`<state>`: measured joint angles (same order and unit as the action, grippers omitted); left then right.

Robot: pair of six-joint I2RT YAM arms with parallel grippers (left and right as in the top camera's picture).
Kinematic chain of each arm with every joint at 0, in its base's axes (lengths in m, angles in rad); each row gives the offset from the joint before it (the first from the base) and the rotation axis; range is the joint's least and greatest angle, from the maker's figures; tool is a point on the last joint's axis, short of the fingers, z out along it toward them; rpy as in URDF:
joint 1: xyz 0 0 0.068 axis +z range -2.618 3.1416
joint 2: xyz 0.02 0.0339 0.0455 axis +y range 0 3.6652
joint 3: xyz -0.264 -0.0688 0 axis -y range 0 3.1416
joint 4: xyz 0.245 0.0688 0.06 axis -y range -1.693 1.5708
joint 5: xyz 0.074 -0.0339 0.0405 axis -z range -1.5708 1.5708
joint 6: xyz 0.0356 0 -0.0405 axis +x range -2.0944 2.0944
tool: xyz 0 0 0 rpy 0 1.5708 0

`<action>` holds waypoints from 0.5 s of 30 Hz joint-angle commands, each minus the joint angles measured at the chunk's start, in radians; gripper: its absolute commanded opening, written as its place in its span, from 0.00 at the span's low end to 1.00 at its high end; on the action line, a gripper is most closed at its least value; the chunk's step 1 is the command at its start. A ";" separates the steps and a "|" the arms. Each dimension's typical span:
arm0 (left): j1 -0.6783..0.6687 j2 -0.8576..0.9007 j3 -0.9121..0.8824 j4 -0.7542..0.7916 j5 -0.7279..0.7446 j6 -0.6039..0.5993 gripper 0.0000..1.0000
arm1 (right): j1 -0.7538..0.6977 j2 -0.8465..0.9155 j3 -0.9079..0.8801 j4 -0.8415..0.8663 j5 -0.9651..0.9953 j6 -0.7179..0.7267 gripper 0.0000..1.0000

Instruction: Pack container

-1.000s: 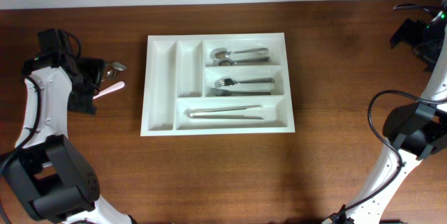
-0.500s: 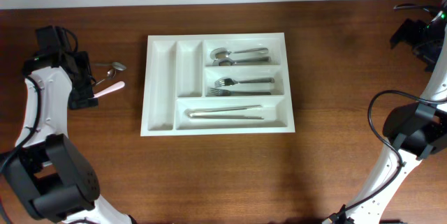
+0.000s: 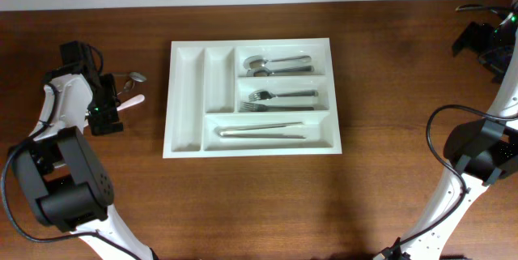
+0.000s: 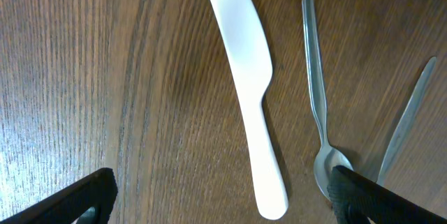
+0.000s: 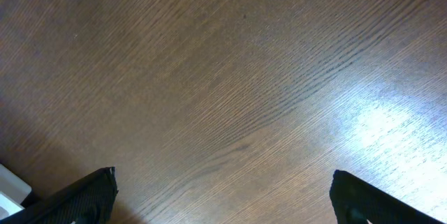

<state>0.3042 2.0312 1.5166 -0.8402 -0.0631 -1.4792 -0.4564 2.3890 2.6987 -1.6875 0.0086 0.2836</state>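
The white cutlery tray (image 3: pixel 187 106), the container, lies mid-table with spoons (image 3: pixel 271 64), forks (image 3: pixel 271 98) and long utensils (image 3: pixel 259 131) in its three wide compartments; the two narrow ones hold nothing. Left of it lie a pale plastic knife (image 3: pixel 132 101) and metal spoons (image 3: pixel 129 78). My left gripper (image 3: pixel 108 102) is open just above them. In the left wrist view its fingers (image 4: pixel 222 196) straddle the knife (image 4: pixel 251 77); a spoon (image 4: pixel 320 98) and another metal handle (image 4: pixel 405 123) lie to the right. My right gripper (image 5: pixel 222 196) is open over bare wood at the far right (image 3: pixel 486 45).
The wooden table (image 3: pixel 259 203) runs wide in front of and to the right of the tray. A white wall edge lies along the back. The right arm's black cable (image 3: pixel 441 138) loops over the table's right side.
My left gripper has turned and moved down and slightly toward the front, settling over the knife and spoons. The cutlery and the right arm have not moved.
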 commanded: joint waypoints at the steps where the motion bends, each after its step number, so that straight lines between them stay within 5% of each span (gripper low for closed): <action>1: 0.005 0.002 0.004 0.001 0.003 -0.009 0.97 | 0.005 -0.028 0.015 0.000 -0.001 -0.003 0.99; 15: 0.006 0.102 0.004 -0.013 0.066 -0.019 0.94 | 0.005 -0.028 0.015 0.000 -0.001 -0.003 0.99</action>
<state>0.3046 2.0895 1.5166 -0.8471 -0.0322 -1.4860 -0.4564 2.3890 2.6987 -1.6875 0.0086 0.2836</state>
